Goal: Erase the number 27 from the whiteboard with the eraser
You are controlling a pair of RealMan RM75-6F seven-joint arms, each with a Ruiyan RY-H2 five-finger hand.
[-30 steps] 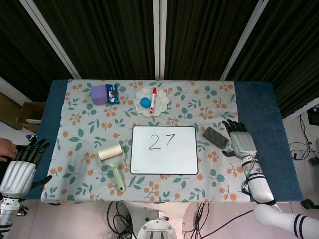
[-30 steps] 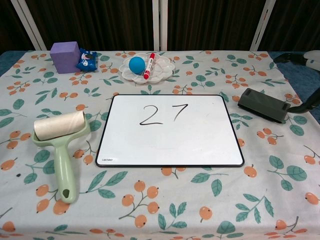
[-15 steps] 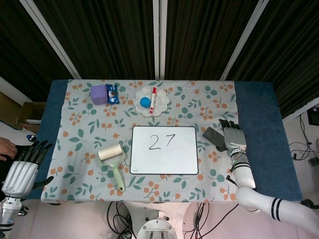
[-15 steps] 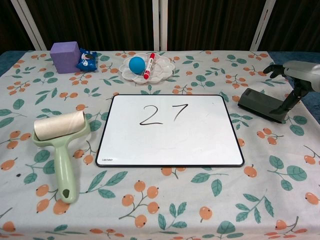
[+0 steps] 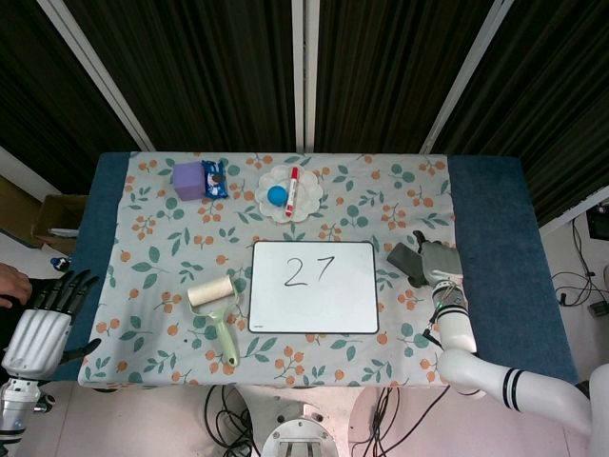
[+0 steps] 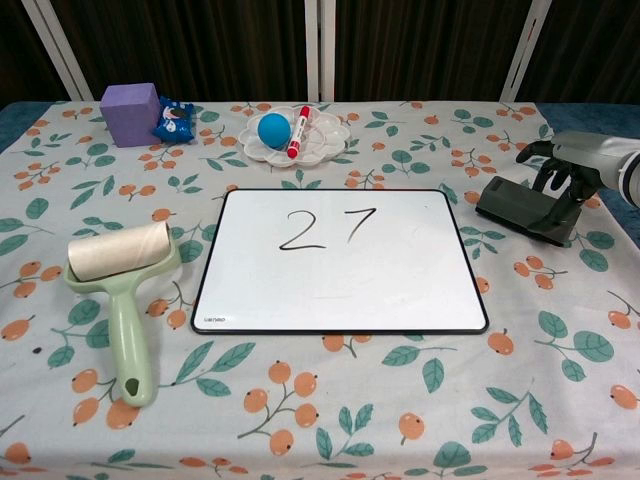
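Observation:
The whiteboard (image 5: 314,309) (image 6: 340,290) lies flat at the table's middle with "27" (image 5: 307,271) (image 6: 325,228) written in black on its upper half. Just right of it rests the dark grey eraser (image 5: 403,261) (image 6: 512,205). My right hand (image 5: 439,264) (image 6: 572,160) hangs over the eraser's right end, its fingers (image 6: 550,183) curled down and touching the top. The thumb is hidden, so a grip cannot be made out. Off the table's front left corner my left hand (image 5: 43,319) holds nothing, with its fingers spread; only the head view shows it.
A green lint roller (image 5: 215,312) (image 6: 120,290) lies left of the board. At the back stand a purple cube (image 5: 188,179) (image 6: 130,113), a blue packet (image 5: 215,178) and a white plate (image 5: 306,204) (image 6: 325,145) with a blue ball and red marker. A person's hand (image 5: 9,284) shows at the far left.
My right hand has swung in from the right over the eraser's right end and curled its fingers down onto it. The eraser and my left hand stay put.

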